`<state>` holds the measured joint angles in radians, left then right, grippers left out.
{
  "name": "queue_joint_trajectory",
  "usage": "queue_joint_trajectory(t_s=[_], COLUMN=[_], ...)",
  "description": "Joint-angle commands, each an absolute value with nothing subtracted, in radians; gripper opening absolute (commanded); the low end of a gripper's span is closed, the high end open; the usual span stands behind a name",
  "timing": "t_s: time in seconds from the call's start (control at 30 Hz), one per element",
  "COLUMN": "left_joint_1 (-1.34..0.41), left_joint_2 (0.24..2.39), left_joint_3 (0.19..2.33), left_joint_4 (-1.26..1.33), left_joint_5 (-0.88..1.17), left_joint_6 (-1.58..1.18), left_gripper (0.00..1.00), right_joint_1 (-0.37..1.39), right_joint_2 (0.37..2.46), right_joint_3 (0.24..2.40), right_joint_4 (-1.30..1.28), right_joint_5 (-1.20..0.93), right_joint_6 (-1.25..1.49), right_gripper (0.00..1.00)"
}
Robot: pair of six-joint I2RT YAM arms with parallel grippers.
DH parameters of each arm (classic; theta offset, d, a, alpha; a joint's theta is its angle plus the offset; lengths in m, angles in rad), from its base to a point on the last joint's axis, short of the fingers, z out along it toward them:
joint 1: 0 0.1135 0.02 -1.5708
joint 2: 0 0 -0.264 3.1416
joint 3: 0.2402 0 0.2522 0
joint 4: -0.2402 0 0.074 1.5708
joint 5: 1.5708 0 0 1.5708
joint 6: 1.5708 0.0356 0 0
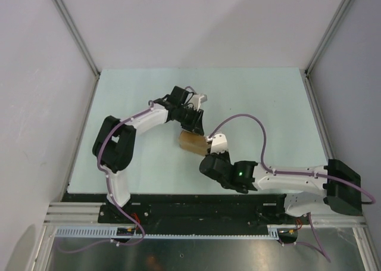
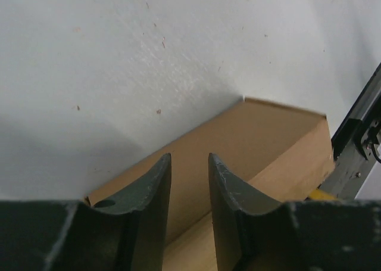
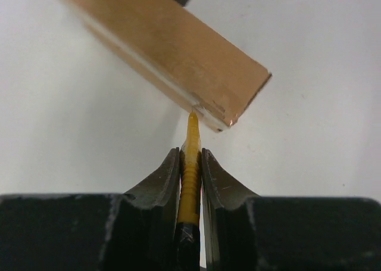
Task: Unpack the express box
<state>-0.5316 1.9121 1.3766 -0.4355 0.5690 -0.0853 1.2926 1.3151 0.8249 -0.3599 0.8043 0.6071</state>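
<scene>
A: Looking for the express box (image 1: pixel 191 142). Where does it sit against the grippers?

B: Mid-table, lying flat between the 2. The left gripper (image 2: pixel 189 158) hangs right over its top from the far side. Its fingers are a narrow gap apart with nothing between them, and I cannot tell whether they press on the cardboard. The right gripper (image 3: pixel 190 152) is at the box's near right end, clamped tight on a yellow-and-black utility knife (image 3: pixel 190 181).

A: And the knife against the box?

B: Its tip meets the end corner, right at the taped seam (image 3: pixel 149 74).

A: Anything else around?

B: A pale green table (image 1: pixel 262 98), and a purple cable (image 1: pixel 250 117) arching above the right arm. From the top view, the left gripper hides the box's far edge.

A: How does the box look?

B: Plain brown cardboard, oblong and slim, closed, with 1 strip of clear tape along a long edge and sharp corners.
</scene>
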Motion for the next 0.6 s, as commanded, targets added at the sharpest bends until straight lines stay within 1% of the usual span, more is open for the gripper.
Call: queue_joint_trajectory(t_s=[0.0, 0.17, 0.23, 0.37, 0.47, 0.5, 0.57], left_joint_1=[-0.529, -0.537, -0.546, -0.558, -0.563, -0.563, -0.561], left_joint_2=[1.839, 1.832, 1.830, 1.822, 1.807, 1.801, 1.790], left_joint_3=[1.345, 1.324, 1.331, 1.359, 1.393, 1.400, 1.425], left_joint_4=[-0.463, -0.465, -0.463, -0.465, -0.465, -0.465, -0.463], left_joint_5=[0.606, 0.663, 0.655, 0.615, 0.554, 0.537, 0.493], left_joint_6=[-0.031, -0.037, -0.044, -0.058, -0.055, -0.052, -0.045], left_gripper=[0.36, 0.36, 0.37, 0.41, 0.48, 0.54, 0.59], right_joint_1=[1.253, 1.195, 1.160, 1.146, 1.152, 1.155, 1.157], right_joint_2=[1.237, 1.183, 1.155, 1.102, 1.049, 1.034, 0.987], right_joint_3=[0.790, 0.746, 0.733, 0.712, 0.709, 0.707, 0.703], right_joint_4=[-0.402, -0.379, -0.367, -0.359, -0.391, -0.403, -0.448], right_joint_5=[0.845, 0.809, 0.778, 0.736, 0.700, 0.696, 0.695], right_joint_6=[0.686, 0.693, 0.690, 0.684, 0.702, 0.712, 0.747], right_gripper=[0.00, 0.00, 0.00, 0.00, 0.00, 0.00, 0.00])
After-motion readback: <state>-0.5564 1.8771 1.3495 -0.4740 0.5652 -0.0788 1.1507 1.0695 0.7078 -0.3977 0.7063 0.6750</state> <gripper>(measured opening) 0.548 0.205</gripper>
